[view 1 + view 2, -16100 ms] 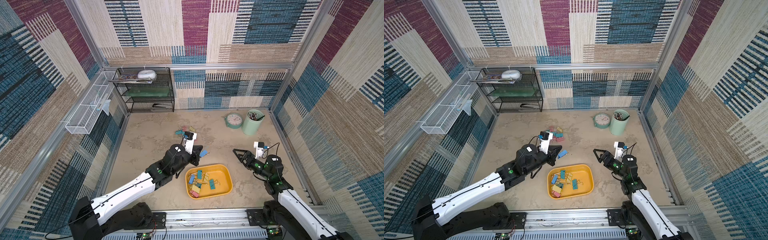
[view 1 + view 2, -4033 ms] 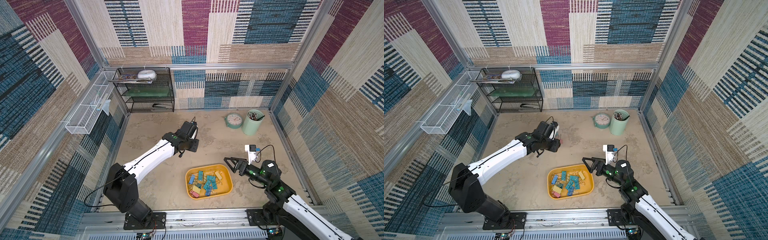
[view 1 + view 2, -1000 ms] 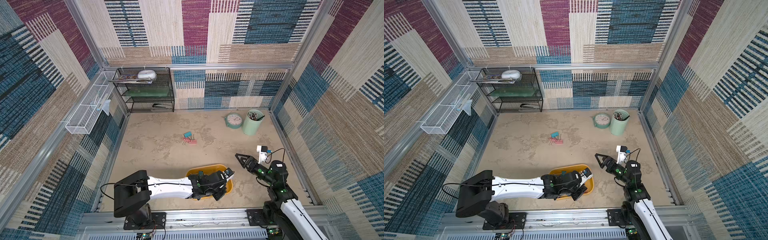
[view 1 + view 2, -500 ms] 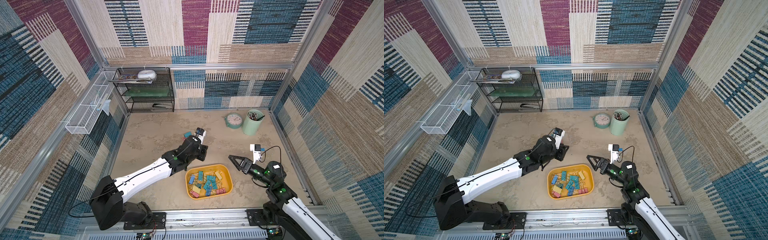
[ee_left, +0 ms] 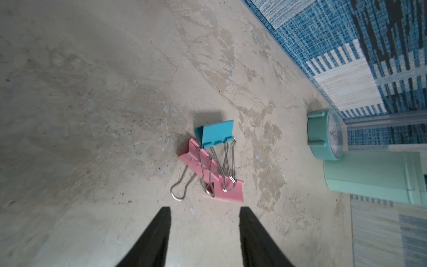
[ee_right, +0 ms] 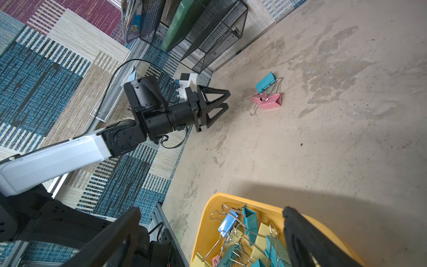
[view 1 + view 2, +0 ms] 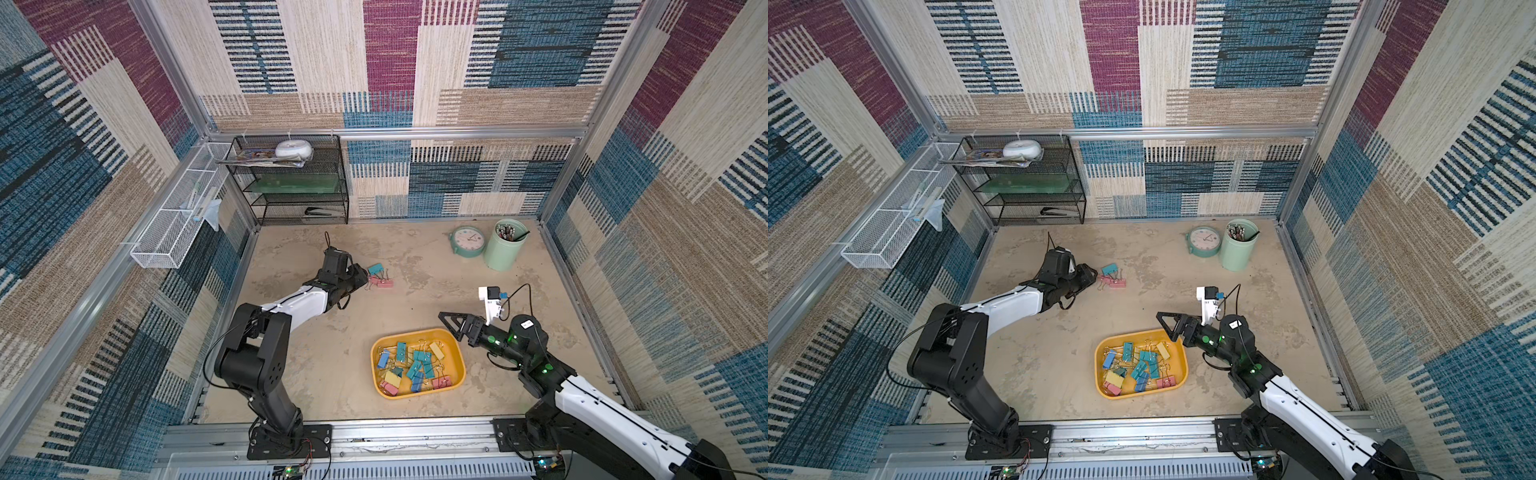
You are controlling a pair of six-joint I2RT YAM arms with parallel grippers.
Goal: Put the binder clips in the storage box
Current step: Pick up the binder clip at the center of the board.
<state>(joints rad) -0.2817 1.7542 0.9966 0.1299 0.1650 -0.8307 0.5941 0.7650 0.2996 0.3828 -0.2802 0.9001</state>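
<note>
Beige tabletop (image 7: 324,345): mottled, patchy wear, dark specks. Reference is the storage box (image 7: 415,332), which sits flat near the front edge, right of centre.

Beyond the box toward the back wall, slightly left and well apart from it: three loose binder clips (image 7: 1115,283). The teal clip (image 5: 217,133) and two pink clips (image 5: 228,190) touch, wire handles crossed, with teal on the side away from the box.

Beyond the box on its right, near the back corner: round teal clock (image 7: 468,241), with an upright mint pen cup (image 7: 500,255) just beside it, nearer the side wall.

Far left of the box, against the back wall: black mesh rack (image 7: 291,214), standing on the tabletop.
</note>
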